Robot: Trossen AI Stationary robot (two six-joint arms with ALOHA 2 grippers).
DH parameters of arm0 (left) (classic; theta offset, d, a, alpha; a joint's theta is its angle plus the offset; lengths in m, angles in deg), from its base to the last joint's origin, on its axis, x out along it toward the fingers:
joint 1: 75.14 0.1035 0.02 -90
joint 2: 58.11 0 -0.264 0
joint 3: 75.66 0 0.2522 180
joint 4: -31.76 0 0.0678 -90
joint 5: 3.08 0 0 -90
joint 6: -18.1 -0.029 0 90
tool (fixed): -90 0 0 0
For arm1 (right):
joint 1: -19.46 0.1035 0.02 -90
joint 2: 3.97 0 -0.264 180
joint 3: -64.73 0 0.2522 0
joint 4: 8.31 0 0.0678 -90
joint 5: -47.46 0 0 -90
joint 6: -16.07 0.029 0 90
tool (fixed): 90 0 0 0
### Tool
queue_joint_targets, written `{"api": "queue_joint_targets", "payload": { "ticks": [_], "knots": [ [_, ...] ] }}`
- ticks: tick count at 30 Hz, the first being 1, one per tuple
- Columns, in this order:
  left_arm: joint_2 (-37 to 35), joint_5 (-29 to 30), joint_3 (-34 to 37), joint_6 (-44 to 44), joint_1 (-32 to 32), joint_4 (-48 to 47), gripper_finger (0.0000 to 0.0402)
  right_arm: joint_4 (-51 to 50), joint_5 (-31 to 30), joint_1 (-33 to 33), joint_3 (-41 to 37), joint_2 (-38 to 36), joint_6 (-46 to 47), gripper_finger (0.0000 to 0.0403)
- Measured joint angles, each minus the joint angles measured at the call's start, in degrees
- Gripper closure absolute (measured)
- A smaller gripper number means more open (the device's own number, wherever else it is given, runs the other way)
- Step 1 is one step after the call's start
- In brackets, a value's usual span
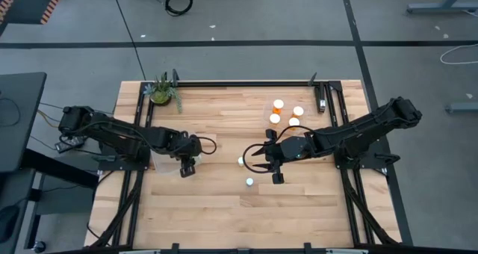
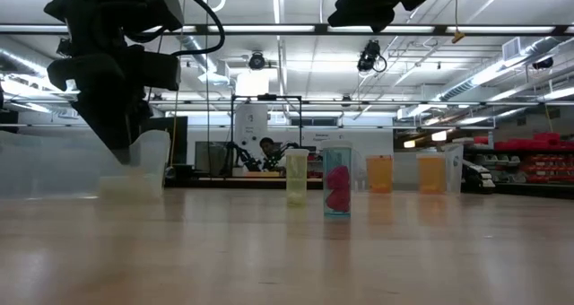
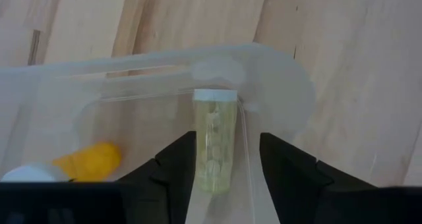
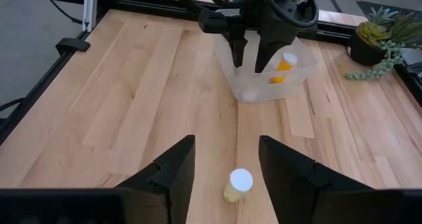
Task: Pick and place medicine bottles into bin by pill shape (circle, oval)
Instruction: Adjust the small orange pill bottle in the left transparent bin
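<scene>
Your left end effector [image 4: 249, 60] hangs released over the clear bin [image 4: 300, 76]; a pale bottle [image 3: 215, 141] and an orange bottle [image 3: 89, 161] lie inside. Your right end effector [image 1: 259, 164] is spread, empty, beside a white-capped bottle [image 4: 239, 184] on the table [image 4: 132, 99].

Bare wood table [image 1: 216, 209] open along the near edge, left gripper [image 1: 187, 166] parked over the clear bin [image 4: 264, 85] blocking entry from above, two loose bottles [image 1: 249, 182] beside the right gripper [image 1: 263, 162], bottle cluster [image 1: 286, 113] and potted plant [image 1: 162, 91] crowding the far edge
</scene>
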Motion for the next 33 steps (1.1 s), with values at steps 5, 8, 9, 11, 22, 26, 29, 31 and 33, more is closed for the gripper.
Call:
{"api": "queue_joint_targets", "payload": {
  "ticks": [5,8,9,11,22,26,29,31,33],
  "knots": [
    [0.03,0.02,0.0,-0.89,0.02,0.08,0.0216,0.01,0.0,0.0,0.0,0.0,0.0,0.0228],
    [0.99,0.04,0.0,-1.29,0.02,0.85,0.0216,0.02,0.0,0.0,0.0,0.0,-0.02,0.0228],
    [1.42,0.03,0.0,-2.2,0.02,0.77,0.0219,0.02,0.0,0.02,0.0,0.0,-0.02,0.0228],
    [3.16,0.04,0.0,-2.99,0.02,1.37,0.0225,0.04,0.0,0.01,0.0,0.0,-0.02,0.0228],
    [8.65,0.04,0.02,-5.97,0.63,2.53,0.0254,0.45,0.0,0.01,0.0,0.0,-0.2,0.0228],
    [10.01,0.07,-0.13,-6.23,0.63,2.6,0.0275,0.46,0.0,0.01,0.0,0.0,-0.2,0.0228],
    [9.97,0.13,-0.13,-6.19,0.63,2.58,0.0291,0.44,0.0,0.02,0.0,0.0,-0.2,0.0228],
    [9.57,0.15,-0.09,-6.11,0.63,2.4,0.0296,0.44,0.0,0.01,0.0,0.0,-0.2,0.0228],
    [9.5,0.13,-0.09,-5.92,0.63,2.36,0.0296,0.45,0.0,0.0,0.0,0.0,-0.2,0.0228]
  ]
}}
